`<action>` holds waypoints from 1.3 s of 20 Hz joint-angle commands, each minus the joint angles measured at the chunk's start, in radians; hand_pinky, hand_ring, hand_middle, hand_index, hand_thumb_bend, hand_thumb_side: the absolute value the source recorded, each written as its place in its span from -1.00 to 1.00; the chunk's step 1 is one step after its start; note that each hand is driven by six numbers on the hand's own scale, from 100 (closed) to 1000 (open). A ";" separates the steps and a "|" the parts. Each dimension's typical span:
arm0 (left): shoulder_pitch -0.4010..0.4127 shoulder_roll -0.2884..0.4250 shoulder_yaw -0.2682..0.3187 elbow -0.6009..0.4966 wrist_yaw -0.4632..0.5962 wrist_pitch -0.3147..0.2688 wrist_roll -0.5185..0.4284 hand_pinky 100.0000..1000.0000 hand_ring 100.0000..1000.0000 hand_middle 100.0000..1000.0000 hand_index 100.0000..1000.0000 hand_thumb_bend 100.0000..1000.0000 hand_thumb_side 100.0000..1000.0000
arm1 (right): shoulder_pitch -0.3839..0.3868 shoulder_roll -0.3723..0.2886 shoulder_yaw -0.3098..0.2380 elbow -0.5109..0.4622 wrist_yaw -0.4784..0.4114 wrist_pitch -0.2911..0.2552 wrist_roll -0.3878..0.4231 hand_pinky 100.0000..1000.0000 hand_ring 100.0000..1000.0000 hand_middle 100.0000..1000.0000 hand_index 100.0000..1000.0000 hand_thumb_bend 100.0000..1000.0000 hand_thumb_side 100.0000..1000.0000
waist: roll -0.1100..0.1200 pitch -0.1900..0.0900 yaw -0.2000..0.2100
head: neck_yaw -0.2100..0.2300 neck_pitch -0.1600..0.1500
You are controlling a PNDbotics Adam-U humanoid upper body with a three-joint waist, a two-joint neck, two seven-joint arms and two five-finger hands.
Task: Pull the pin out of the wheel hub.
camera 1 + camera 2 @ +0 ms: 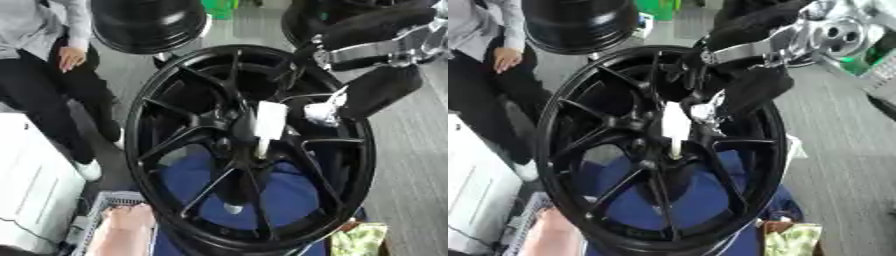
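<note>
Overhead, the right hand (328, 112) (open) nears the white pin (268, 125) in the black wheel hub (249, 145).

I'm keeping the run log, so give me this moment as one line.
wheel: black, lying flat | pin: white, at hub | right hand: beside pin, open | left hand: not in view | step: pin not clearly out
</note>
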 commanded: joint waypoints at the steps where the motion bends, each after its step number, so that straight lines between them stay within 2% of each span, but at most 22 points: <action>1: -0.011 0.028 0.007 -0.009 0.004 -0.002 0.000 0.16 1.00 0.44 0.45 -0.14 0.38 | -0.026 -0.001 -0.001 0.005 0.006 0.027 0.005 0.77 0.73 0.61 0.94 -1.00 0.71 | -0.012 -0.007 -0.001 | 0.001 0.005; 5: -0.009 0.028 0.007 -0.008 0.004 -0.002 0.000 0.16 1.00 0.44 0.45 -0.14 0.38 | -0.036 0.010 0.000 -0.006 0.001 0.075 0.005 0.75 0.68 0.57 0.87 -1.00 0.56 | -0.013 -0.009 -0.001 | 0.002 0.005; 10: -0.008 0.028 0.007 -0.009 0.004 -0.003 0.001 0.16 1.00 0.44 0.45 -0.14 0.38 | -0.054 0.027 0.006 -0.021 0.032 0.145 0.005 0.76 0.72 0.59 0.90 -0.91 0.60 | -0.014 -0.010 -0.003 | 0.002 0.005; 11: -0.007 0.027 0.007 -0.009 0.005 -0.004 0.001 0.16 1.00 0.44 0.44 -0.14 0.38 | -0.053 0.028 0.010 -0.020 0.048 0.153 0.005 0.77 0.74 0.61 0.91 -0.79 0.61 | -0.015 -0.009 -0.003 | 0.001 0.005; 12: -0.006 0.026 0.007 -0.009 0.005 -0.004 0.002 0.16 1.00 0.44 0.44 -0.14 0.38 | -0.051 0.030 0.015 -0.017 0.060 0.160 0.005 0.77 0.74 0.61 0.91 -0.78 0.61 | -0.016 -0.009 -0.002 | 0.001 0.005; 14: -0.004 0.026 0.009 -0.009 0.005 -0.005 0.004 0.16 1.00 0.44 0.44 -0.14 0.38 | -0.043 0.032 0.026 -0.010 0.074 0.171 0.005 0.79 0.75 0.62 0.92 -0.61 0.48 | -0.018 -0.007 -0.001 | 0.001 0.005; 15: -0.004 0.026 0.009 -0.009 0.005 -0.005 0.006 0.16 1.00 0.44 0.44 -0.14 0.38 | -0.038 0.033 0.031 -0.006 0.074 0.178 0.005 0.80 0.75 0.62 0.93 -0.38 0.21 | -0.018 -0.006 -0.001 | 0.001 0.005; 17: -0.006 0.026 0.009 -0.009 0.006 -0.006 0.007 0.16 1.00 0.44 0.44 -0.14 0.38 | -0.031 0.036 0.040 -0.001 0.059 0.197 0.005 0.80 0.73 0.60 0.92 -0.39 0.16 | -0.019 -0.005 0.000 | 0.002 0.005; 26: -0.006 0.025 0.009 -0.009 0.005 -0.004 0.007 0.16 1.00 0.44 0.44 -0.15 0.38 | -0.033 0.043 0.035 -0.034 0.030 0.289 0.005 0.79 0.70 0.58 0.90 -0.68 0.29 | -0.019 -0.005 -0.003 | 0.002 0.005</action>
